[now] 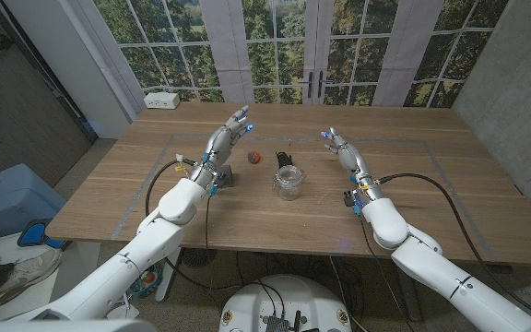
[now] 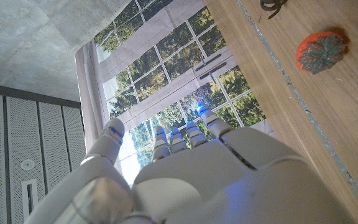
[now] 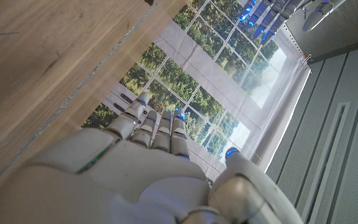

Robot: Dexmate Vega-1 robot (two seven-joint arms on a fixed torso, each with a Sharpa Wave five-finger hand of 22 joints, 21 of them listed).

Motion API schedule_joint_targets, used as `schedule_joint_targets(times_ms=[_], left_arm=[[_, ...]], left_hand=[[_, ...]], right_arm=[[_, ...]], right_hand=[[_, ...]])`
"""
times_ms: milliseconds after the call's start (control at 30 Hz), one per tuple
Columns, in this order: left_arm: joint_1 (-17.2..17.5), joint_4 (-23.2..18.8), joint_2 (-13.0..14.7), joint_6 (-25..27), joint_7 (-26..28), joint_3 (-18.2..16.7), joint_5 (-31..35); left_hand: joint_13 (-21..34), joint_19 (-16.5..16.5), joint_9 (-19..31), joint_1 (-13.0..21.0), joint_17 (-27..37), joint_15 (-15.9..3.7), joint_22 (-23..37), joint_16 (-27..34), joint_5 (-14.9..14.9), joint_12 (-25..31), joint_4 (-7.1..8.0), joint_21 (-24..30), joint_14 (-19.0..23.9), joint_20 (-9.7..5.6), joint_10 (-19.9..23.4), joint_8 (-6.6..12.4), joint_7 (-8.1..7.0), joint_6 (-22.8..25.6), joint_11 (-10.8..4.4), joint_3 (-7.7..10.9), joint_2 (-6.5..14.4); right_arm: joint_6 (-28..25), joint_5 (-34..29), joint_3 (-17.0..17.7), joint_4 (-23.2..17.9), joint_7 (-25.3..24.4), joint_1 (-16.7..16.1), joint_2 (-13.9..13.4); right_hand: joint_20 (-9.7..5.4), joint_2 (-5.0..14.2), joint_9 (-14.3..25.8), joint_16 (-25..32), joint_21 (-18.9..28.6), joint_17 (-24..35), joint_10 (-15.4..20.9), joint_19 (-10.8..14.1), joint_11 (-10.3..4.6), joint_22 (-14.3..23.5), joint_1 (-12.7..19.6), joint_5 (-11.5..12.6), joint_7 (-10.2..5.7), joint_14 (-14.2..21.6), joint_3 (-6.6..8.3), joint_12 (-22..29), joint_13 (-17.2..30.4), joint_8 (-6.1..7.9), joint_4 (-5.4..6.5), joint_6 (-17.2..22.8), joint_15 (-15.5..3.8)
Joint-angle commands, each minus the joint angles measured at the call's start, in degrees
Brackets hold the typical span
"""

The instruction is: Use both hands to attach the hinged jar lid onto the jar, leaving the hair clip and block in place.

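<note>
A small clear glass jar [image 1: 289,183] stands near the middle of the wooden table [image 1: 413,207], with its lid on top; how the lid sits is too small to tell. Just behind it lies a black hair clip [image 1: 286,157] [image 2: 275,5]. To the clip's left sits a small red-orange and grey block [image 1: 255,158] [image 2: 320,51]. My left hand [image 1: 230,132] [image 2: 191,168] hovers left of the block with its fingers stretched out and nothing in it. My right hand [image 1: 339,147] [image 3: 148,168] is to the right of the jar, fingers extended, holding nothing.
A white box [image 1: 162,100] lies at the table's far left corner. A taped outline [image 1: 431,143] frames the work area. Windows stand behind the table, and a blue bin [image 1: 7,198] sits on the floor to the left.
</note>
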Motion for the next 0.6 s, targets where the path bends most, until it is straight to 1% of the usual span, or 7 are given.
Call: schedule_joint_targets(times_ms=[33, 267, 333, 367, 400, 500, 600], left_arm=[[-0.6, 1.1, -2.6, 0.6, -0.6, -0.9, -4.5], [0.2, 0.9, -4.0, 0.1, 0.5, -1.3, -5.9], [0.6, 0.9, -4.5, -0.2, 0.7, -1.5, -6.5], [0.7, 0.9, -4.6, -0.3, 0.6, -1.6, -6.8], [0.9, 0.8, -4.8, -0.6, 1.0, -1.7, -6.8], [1.7, 0.4, -5.3, -0.8, 2.1, -2.1, -6.9], [2.6, -0.1, -5.8, -0.7, 3.0, -2.5, -7.6]], left_hand=[[0.2, 0.8, 0.2, 0.8, 0.4, -4.25, 0.2, 0.6, 0.5, 0.3, 1.72, 0.2, 0.6, -0.6, 0.7, 0.16, 0.03, 1.0, 0.13, 0.91, 5.6], [0.2, 1.1, 0.2, 1.4, 0.5, -4.1, 0.3, 0.7, 0.7, 0.2, 3.8, 0.2, 0.8, -0.55, 1.0, -0.06, 0.49, 1.3, 0.17, 2.54, 6.1], [0.2, 1.1, 0.2, 2.0, 0.4, -4.21, 0.3, 0.7, 0.7, 0.2, 4.22, 0.2, 1.0, -0.45, 1.3, -0.02, 0.56, 1.7, 0.23, 3.41, 6.1], [0.2, 1.2, 0.2, 3.4, 0.3, -4.61, 0.3, 0.6, 0.9, 0.3, 4.51, 0.1, 1.3, -0.52, 1.9, 0.04, 0.12, 2.6, -0.41, 5.15, 6.0], [0.2, 1.2, 0.2, 4.0, 0.2, -4.87, 0.2, 0.5, 1.0, 0.3, 4.57, 0.1, 1.4, -0.76, 2.1, 0.02, 0.0, 2.8, -0.69, 5.84, 5.9], [0.2, 1.3, 0.2, 4.6, 0.2, -5.22, 0.2, 0.5, 1.0, 0.3, 4.63, 0.1, 1.4, -1.18, 2.2, 0.0, -0.29, 3.2, -0.96, 6.45, 5.9], [0.2, 1.3, 0.2, 5.0, 0.2, -5.25, 0.2, 0.5, 1.0, 0.2, 4.76, 0.0, 1.4, -1.56, 2.2, -0.13, -0.13, 3.1, -0.92, 6.77, 5.8]], right_arm=[[9.1, 11.3, 3.2, 4.4, 6.1, 0.2, 1.9], [12.3, 15.6, 4.3, 7.5, 9.0, 0.9, 3.3], [13.4, 17.0, 4.7, 8.5, 9.9, 1.1, 3.7], [14.2, 18.2, 4.9, 9.2, 10.8, 1.2, 4.0], [15.1, 19.2, 5.1, 9.9, 11.5, 1.3, 4.4], [17.6, 22.1, 5.7, 12.2, 13.5, 1.7, 5.5], [19.6, 26.1, 6.1, 14.6, 16.6, 2.3, 6.7]], right_hand=[[-0.29, 1.24, 0.1, -0.1, 0.3, -0.1, 0.7, 0.6, 0.05, 0.0, 1.0, 0.5, -0.16, 0.8, 0.93, 0.1, 0.0, 0.21, -0.13, 0.4, -1.45], [-0.52, 1.65, 0.1, -0.2, 0.2, -0.2, 0.8, 0.8, -0.02, 0.0, 1.2, 0.5, -0.15, 0.8, 1.42, 0.0, 0.0, 0.09, -0.24, 0.5, -1.5], [-0.61, 1.73, 0.1, -0.2, 0.2, -0.2, 0.9, 0.9, -0.04, 0.0, 1.3, 0.4, -0.09, 0.9, 1.53, 0.0, 0.0, 0.05, -0.25, 0.5, -1.6], [-0.69, 1.78, 0.1, -0.2, 0.2, -0.2, 0.9, 0.9, -0.09, 0.0, 1.3, 0.4, -0.09, 1.0, 1.59, 0.0, 0.0, 0.04, -0.26, 0.5, -1.6], [-0.74, 1.86, 0.1, -0.2, 0.2, -0.2, 0.9, 1.0, 0.03, 0.0, 1.3, 0.4, -0.07, 1.0, 1.68, 0.0, 0.0, 0.02, -0.25, 0.5, -1.57], [-0.99, 2.22, 0.1, -0.2, 0.2, -0.2, 1.1, 1.2, -0.02, 0.0, 1.4, 0.4, -0.09, 1.1, 2.01, 0.0, 0.0, -0.03, -0.21, 0.6, -1.67], [-1.15, 2.43, 0.1, -0.2, 0.2, -0.2, 1.3, 1.3, 0.1, 0.0, 1.4, 0.4, 0.02, 1.2, 2.24, 0.0, 0.0, -0.04, -0.18, 0.8, -1.82]])
